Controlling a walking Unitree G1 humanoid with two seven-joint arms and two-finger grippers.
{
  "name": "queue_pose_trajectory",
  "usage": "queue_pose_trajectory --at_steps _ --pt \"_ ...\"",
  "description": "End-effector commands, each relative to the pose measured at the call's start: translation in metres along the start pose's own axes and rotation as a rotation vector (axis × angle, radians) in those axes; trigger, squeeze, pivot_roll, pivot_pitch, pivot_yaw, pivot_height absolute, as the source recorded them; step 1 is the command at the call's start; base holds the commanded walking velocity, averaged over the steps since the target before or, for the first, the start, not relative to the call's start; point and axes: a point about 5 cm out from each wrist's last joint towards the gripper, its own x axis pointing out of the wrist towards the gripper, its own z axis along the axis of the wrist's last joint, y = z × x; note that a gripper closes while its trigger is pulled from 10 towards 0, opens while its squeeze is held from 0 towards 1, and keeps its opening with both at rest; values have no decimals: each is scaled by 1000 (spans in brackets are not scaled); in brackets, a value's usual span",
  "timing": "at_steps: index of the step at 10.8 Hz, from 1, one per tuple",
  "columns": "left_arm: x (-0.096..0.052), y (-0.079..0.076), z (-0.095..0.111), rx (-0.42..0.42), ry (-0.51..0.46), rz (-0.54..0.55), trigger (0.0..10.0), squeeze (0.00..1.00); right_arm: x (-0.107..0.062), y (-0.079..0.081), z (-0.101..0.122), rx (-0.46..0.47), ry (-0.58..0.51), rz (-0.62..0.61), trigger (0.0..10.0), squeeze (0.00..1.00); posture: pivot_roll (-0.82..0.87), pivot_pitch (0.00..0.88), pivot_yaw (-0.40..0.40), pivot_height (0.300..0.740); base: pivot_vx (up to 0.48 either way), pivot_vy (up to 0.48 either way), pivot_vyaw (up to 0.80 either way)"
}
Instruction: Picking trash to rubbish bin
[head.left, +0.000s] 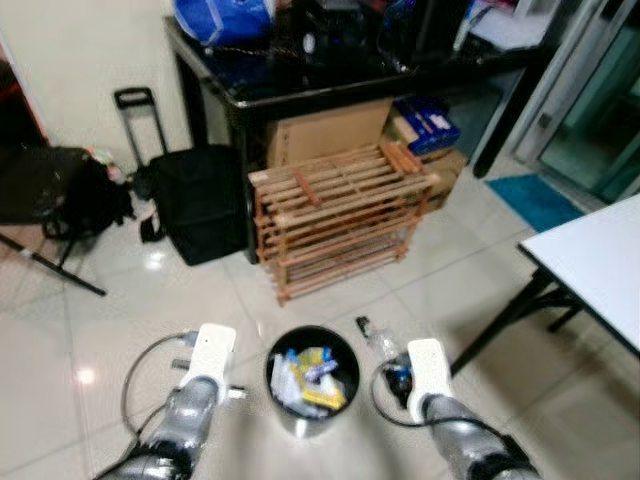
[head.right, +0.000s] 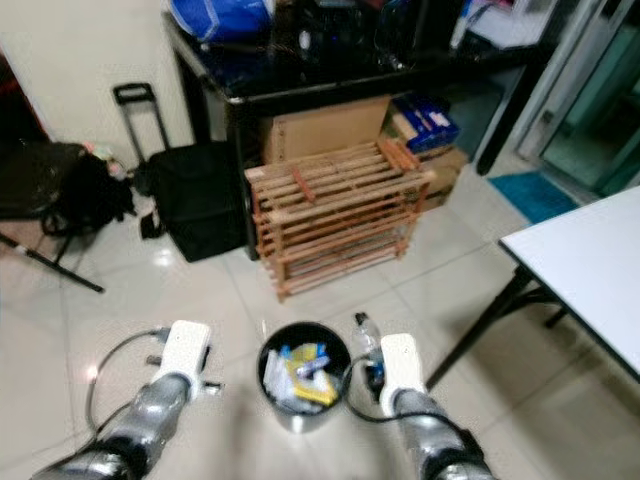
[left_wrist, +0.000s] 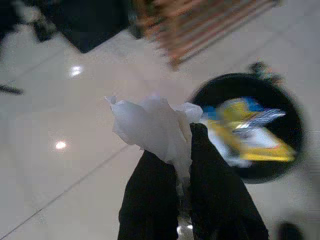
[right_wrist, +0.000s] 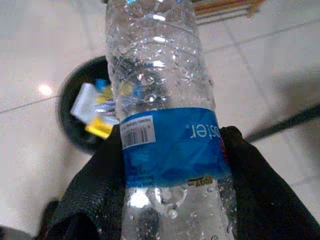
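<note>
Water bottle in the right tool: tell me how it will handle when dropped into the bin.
The water bottle looks clear and empty, so probably light. Droplets on its thin wall suggest it may be slippery and crush easily. Being round, it would likely roll if it missed the bin.

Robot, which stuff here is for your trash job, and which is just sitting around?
For the job:
- rubbish bin
- plastic bottle, in the right end effector
- white tissue, in the left end effector

Just sitting around:
- wooden rack
- black suitcase
- cardboard boxes
- white table
</note>
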Motion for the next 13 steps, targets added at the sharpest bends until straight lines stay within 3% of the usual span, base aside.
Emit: queue_pose_trajectory --at_steps 1,7,13 --pt "0 7 0 13 -2 14 10000 0 1 3 4 -6 -13 9 10000 0 18 27 -70 740 296 0 0" --pt "1 10 4 24 -17 18 10000 0 2 10 6 -107 -25 62 10000 0 29 0 -77 740 297 0 111" --pt "0 9 2 23 -9 18 10000 0 2 3 7 -69 -24 26 10000 0 19 12 -79 740 289 0 115"
